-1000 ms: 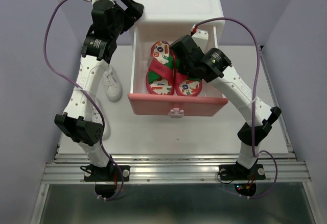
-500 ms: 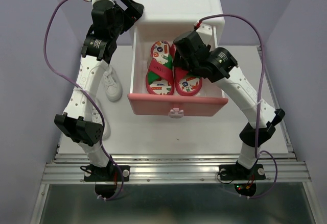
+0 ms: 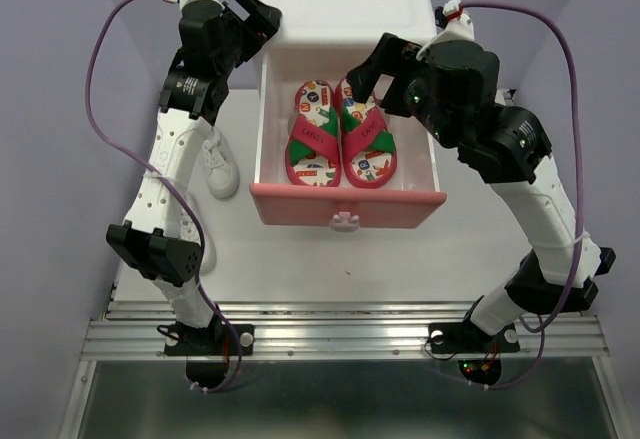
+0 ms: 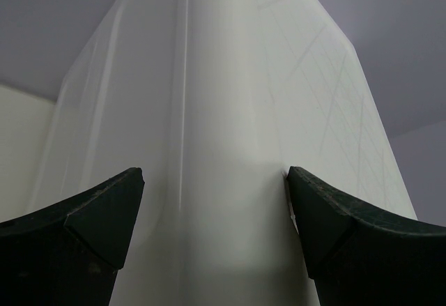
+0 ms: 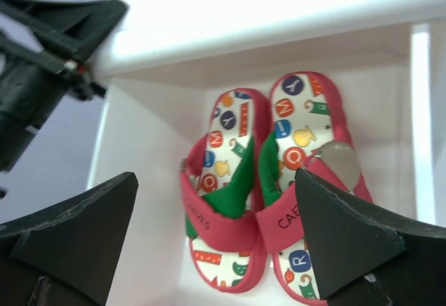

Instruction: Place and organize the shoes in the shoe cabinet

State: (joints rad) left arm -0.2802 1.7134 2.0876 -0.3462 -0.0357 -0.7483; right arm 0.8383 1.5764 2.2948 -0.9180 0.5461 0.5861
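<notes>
Presently, the shoe cabinet (image 3: 345,9) stands at the upper centre of the top view on the white table (image 3: 300,269); its darker pink drawer (image 3: 348,206) is pulled out toward the bottom of the frame, with the bunny-shaped knob (image 3: 344,221) at the middle of its front.

Both red flip-flops (image 3: 340,149) lie inside this open drawer, side by side and touching, soles down, printed footbeds and green-red straps facing up; in the right wrist view they (image 5: 261,201) sit at the centre, lengthwise along the drawer.

One white sneaker (image 3: 218,164) rests on the table outside the cabinet, left of the drawer and beside the left arm; a second sneaker cannot be made out with certainty behind that arm.

Left gripper (image 3: 262,14) is at the cabinet's upper left corner; in the left wrist view its (image 4: 214,179) jaws are spread with the cabinet's vertical corner edge between them; the finger on the right of that frame (image 4: 348,236) appears to meet the white wall; firm pressure cannot be confirmed.

Right gripper (image 3: 358,77) hangs above the rear of the open drawer, over the flip-flops; in the right wrist view its (image 5: 216,179) jaws stand wide apart and hold nothing.
</notes>
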